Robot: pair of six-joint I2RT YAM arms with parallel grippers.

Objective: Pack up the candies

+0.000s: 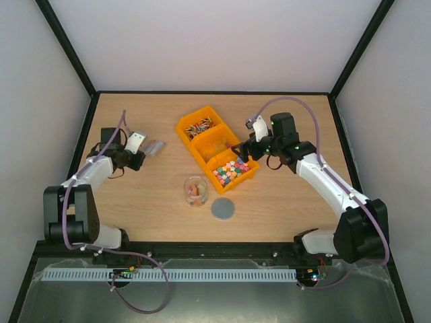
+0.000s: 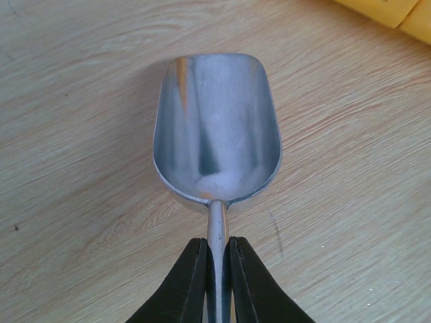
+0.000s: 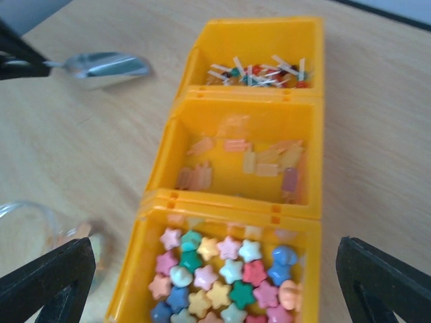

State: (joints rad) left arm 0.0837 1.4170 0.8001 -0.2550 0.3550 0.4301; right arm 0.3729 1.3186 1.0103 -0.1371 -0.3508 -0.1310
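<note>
The left pincer (image 2: 217, 245) is closed on the handle of the scoop (image 2: 215, 128), which lies level, bowl up, low over the tabletop (image 1: 135, 208) at the left, well apart from the bins (image 3: 161, 158). Whether the scoop touches the wood cannot be told.

The right pincer (image 3: 215, 249) stands wide open and grips nothing, its fingers (image 3: 47, 282) on either side of the nearest bin.

The candies sit in three yellow bins joined in a row. Red-white-dark pieces (image 3: 259, 73) are in the far bin, amber pieces (image 3: 242, 161) in the middle one, and pastel stars (image 3: 222, 276) in the one under the right pincer. A few more candies lie in the clear jar (image 1: 196, 191) near that bin. A grey disc (image 1: 223, 208) lies flat just beside the jar.
</note>
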